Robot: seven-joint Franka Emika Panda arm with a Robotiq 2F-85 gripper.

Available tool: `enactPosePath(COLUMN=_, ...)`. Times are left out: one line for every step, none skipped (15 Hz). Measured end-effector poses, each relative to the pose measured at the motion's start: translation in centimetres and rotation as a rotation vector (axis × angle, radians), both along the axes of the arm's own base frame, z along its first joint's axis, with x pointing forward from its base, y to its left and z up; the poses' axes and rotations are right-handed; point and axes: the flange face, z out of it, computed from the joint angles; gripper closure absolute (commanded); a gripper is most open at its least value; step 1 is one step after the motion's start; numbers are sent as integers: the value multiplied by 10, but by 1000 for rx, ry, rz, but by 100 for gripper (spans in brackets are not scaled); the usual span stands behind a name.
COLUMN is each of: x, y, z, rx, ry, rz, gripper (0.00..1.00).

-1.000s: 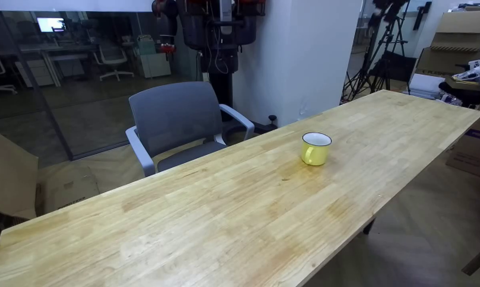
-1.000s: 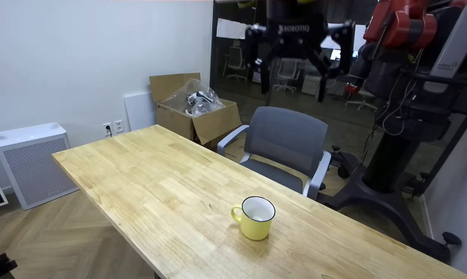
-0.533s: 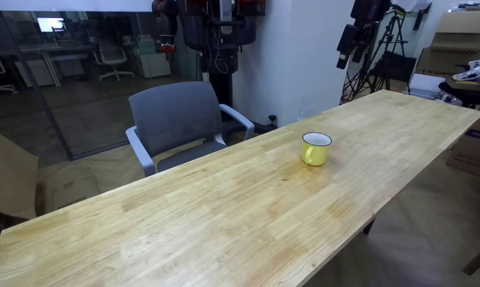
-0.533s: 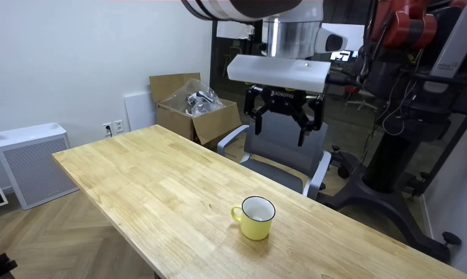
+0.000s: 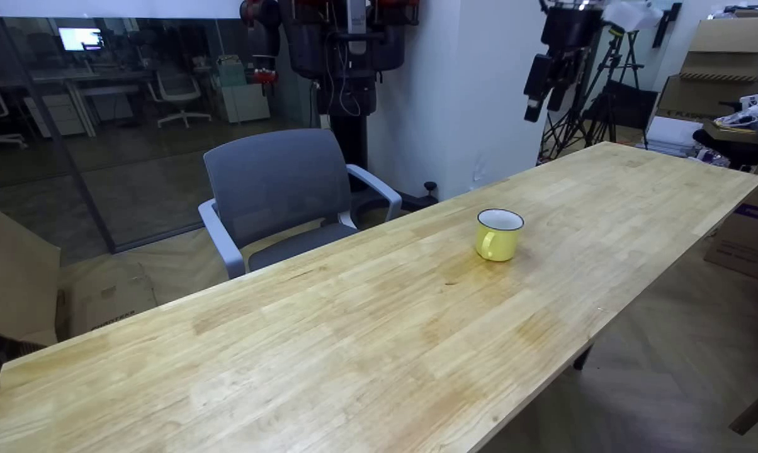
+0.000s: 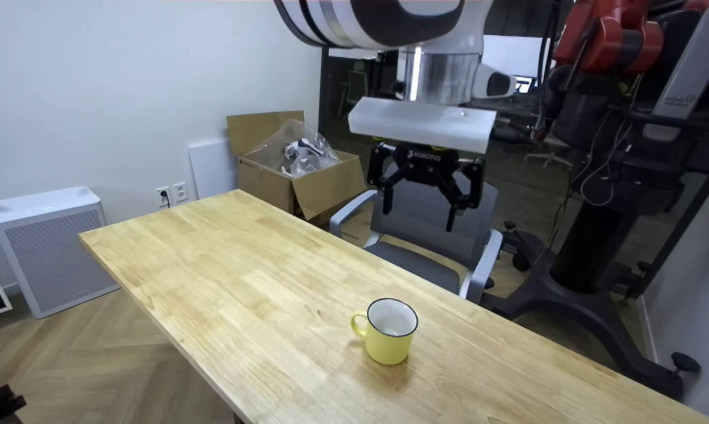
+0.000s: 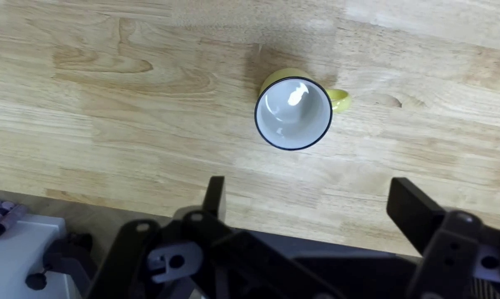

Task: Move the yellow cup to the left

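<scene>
The yellow cup stands upright on the long wooden table, in both exterior views (image 5: 505, 247) (image 6: 384, 348). It has a white inside and a dark rim line. In the wrist view the cup (image 7: 293, 124) is above the fingertips, its handle pointing right. My gripper (image 6: 418, 220) is open and empty, in the air well above the table, on the chair side of the cup. It also shows at the top right of an exterior view (image 5: 543, 113). In the wrist view the gripper (image 7: 306, 182) has its fingers wide apart with bare table and the table edge between them.
The wooden table (image 5: 322, 352) runs long, with its edge beside a grey office chair (image 5: 278, 182). A red and black robot (image 6: 602, 176) stands behind the chair. An open cardboard box (image 6: 266, 182) and a white air purifier (image 6: 48, 247) stand past the table's end.
My gripper has come down from high up, quickly at first and slightly in the last half second, and has come into view in one exterior view. The cup has not moved.
</scene>
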Motion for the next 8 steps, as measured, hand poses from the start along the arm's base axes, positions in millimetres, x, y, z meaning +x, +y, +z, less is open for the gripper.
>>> enactPosePath(x=8, y=4, z=-11, rx=8, ry=28, rz=10, gripper=0)
enactPosePath(x=16, y=7, z=-23, rx=16, ry=55, rz=21, gripper=0)
enactPosePath(x=25, y=11, z=-36, rx=25, ry=83, rz=31, gripper=0)
enactPosePath(x=34, y=14, z=-50, rx=36, ry=113, rz=41, gripper=0)
enactPosePath(x=43, y=18, z=-64, rx=46, ry=142, rz=50, gripper=0)
enactPosePath(x=51, y=21, z=-77, rx=56, ry=170, rz=59, gripper=0)
enactPosePath(x=58, y=23, z=-89, rx=65, ry=196, rz=68, gripper=0)
enactPosePath(x=65, y=26, z=-100, rx=74, ry=219, rz=75, gripper=0)
